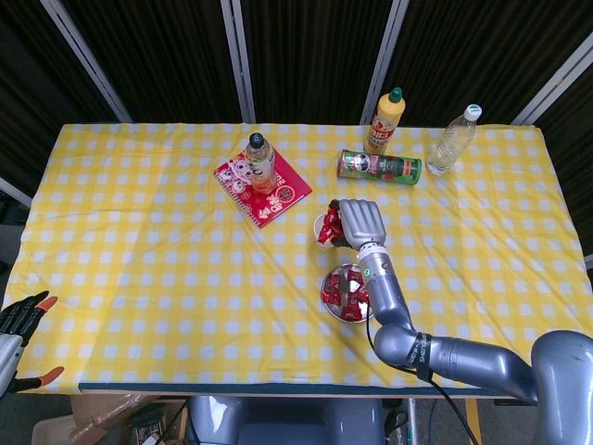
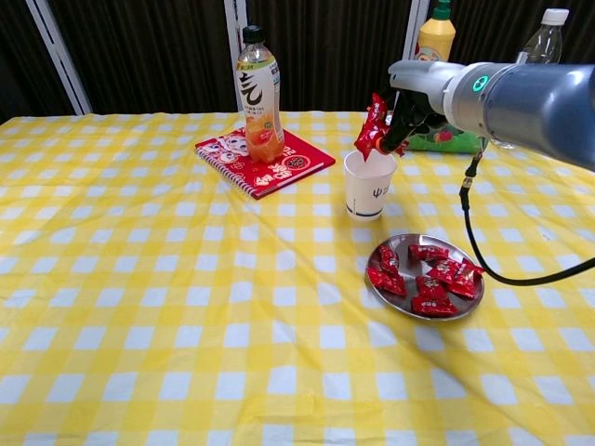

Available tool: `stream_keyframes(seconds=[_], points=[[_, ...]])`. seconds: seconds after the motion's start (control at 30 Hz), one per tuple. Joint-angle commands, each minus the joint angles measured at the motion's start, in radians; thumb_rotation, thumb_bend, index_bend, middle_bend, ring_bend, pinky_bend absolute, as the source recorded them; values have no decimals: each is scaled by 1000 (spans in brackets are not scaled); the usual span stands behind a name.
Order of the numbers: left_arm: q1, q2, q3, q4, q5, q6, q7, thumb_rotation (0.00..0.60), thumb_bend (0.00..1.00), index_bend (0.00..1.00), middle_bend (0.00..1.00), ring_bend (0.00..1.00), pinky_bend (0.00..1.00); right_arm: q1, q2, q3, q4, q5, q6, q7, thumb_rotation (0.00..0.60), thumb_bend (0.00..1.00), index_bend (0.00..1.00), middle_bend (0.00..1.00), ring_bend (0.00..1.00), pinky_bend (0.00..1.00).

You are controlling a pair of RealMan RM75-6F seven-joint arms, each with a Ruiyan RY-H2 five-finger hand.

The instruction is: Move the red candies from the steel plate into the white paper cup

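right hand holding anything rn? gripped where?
Yes: the right hand pinches a red candy near its lower end, above the white paper cup. Left hand holds nothing.

**Grey metal, one green light**

My right arm (image 2: 530,93) is smooth silver-grey tubing, thick and rounded, with a darker ring at a joint low in the head view. A small green lamp (image 2: 481,83) glows near the wrist. A thin black cable (image 2: 468,223) loops loose beneath the forearm. My right hand (image 1: 359,222) is pale grey on the back, its fingers (image 2: 403,121) dark. At the lower left edge of the head view, my left hand (image 1: 20,315) is black with orange tips.
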Motion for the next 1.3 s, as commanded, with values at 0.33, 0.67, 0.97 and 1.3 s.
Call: stream_keyframes(seconds=[0.33, 0.67, 0.97, 1.3], points=[[-3, 4, -1, -10, -6, -7, 3, 600, 66, 0, 0, 0, 0, 21, -55, -16, 123, 1, -50, 52, 600, 627, 724, 789, 847, 1000], [-3, 6, -2, -14, -13, -12, 9, 600, 65, 0, 0, 0, 0, 29, -81, -20, 157, -7, -66, 79, 600, 628, 724, 789, 847, 1000], [-2, 6, 1, -2, -10, -12, -7, 600, 66, 0, 0, 0, 0, 36, -99, -36, 191, 0, -81, 74, 600, 627, 724, 789, 847, 1000], [-3, 6, 2, 4, -8, -12, -19, 600, 66, 0, 0, 0, 0, 44, -99, -27, 189, 14, -89, 80, 600, 628, 586, 789, 847, 1000]])
